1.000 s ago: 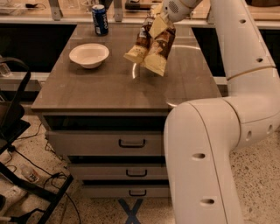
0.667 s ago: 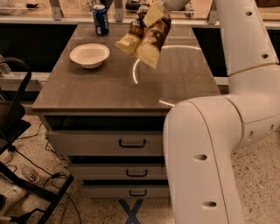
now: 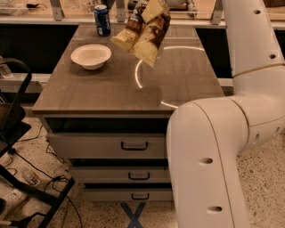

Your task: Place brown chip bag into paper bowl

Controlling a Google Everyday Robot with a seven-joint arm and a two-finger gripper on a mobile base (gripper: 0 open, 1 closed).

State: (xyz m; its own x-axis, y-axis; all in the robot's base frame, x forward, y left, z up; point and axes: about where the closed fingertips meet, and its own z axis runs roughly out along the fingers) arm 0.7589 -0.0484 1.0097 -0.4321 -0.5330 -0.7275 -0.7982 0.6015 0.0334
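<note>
The brown chip bag (image 3: 143, 30) hangs in the air above the back middle of the wooden table (image 3: 102, 89), dark brown with pale tan ends, tilted. My gripper (image 3: 156, 3) is at the top edge of the view, mostly cut off, shut on the bag's top end. The paper bowl (image 3: 91, 55) is off-white and round. It stands empty on the table, to the left of the bag and lower in the view. The bag is apart from the bowl.
A blue drink can (image 3: 102, 20) stands upright at the table's back, behind the bowl. My white arm (image 3: 249, 89) fills the right side. Drawers (image 3: 133, 145) are below the tabletop. A black frame (image 3: 18, 133) and cables are on the floor at left.
The chip bag has been lifted off the table and carried up and to the left, toward the bowl. The bowl and can have not moved.
</note>
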